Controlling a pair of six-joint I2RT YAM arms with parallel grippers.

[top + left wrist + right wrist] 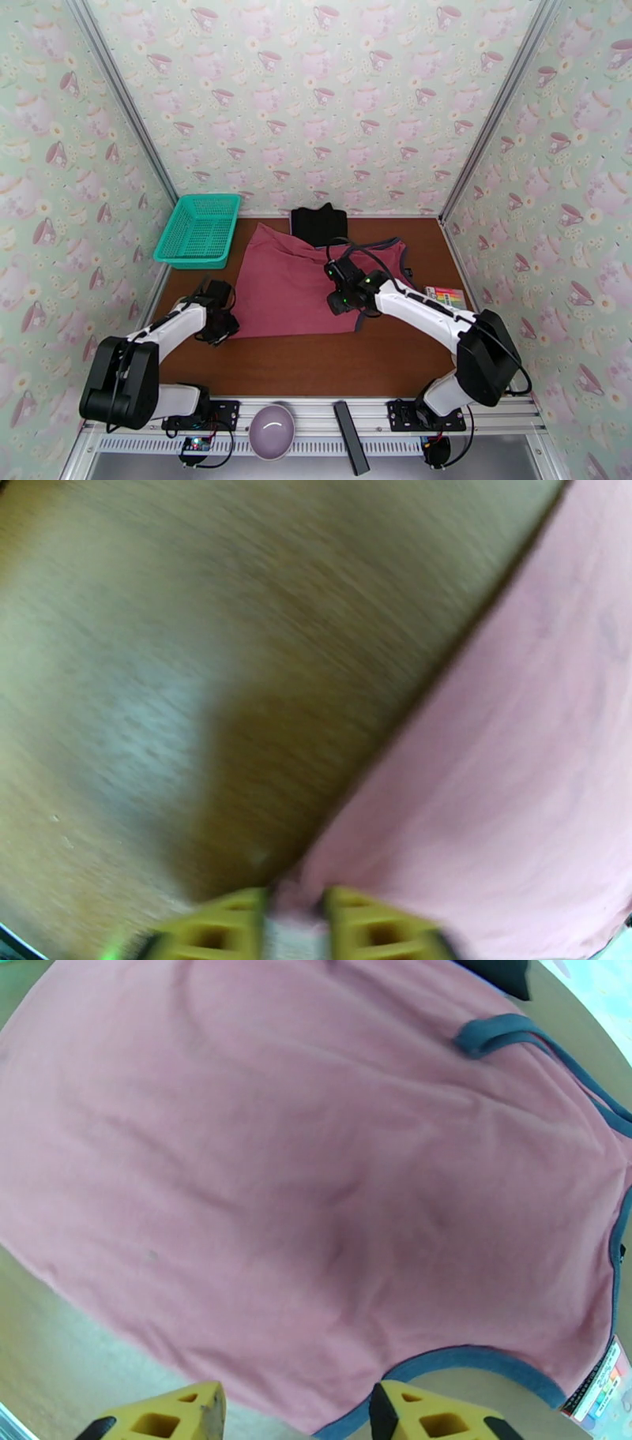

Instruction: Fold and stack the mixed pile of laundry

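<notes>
The dusty-red sleeveless top (288,280) lies spread flat on the brown table, its navy-trimmed straps (505,1035) toward the back right. A folded black garment (318,223) rests just behind it. My left gripper (223,324) sits at the top's near-left corner. In the left wrist view its yellow fingers (371,926) are shut on a pinch of the red fabric (505,780). My right gripper (345,298) hovers over the top's right side, open. The navy-trimmed hem (442,1359) runs between its yellow fingertips (178,1414).
A teal mesh basket (199,229) stands at the back left of the table. A small colourful card (446,298) lies at the right edge. On the front rail sit a purple bowl-shaped object (272,430) and a dark bar (347,434). Patterned walls close in three sides.
</notes>
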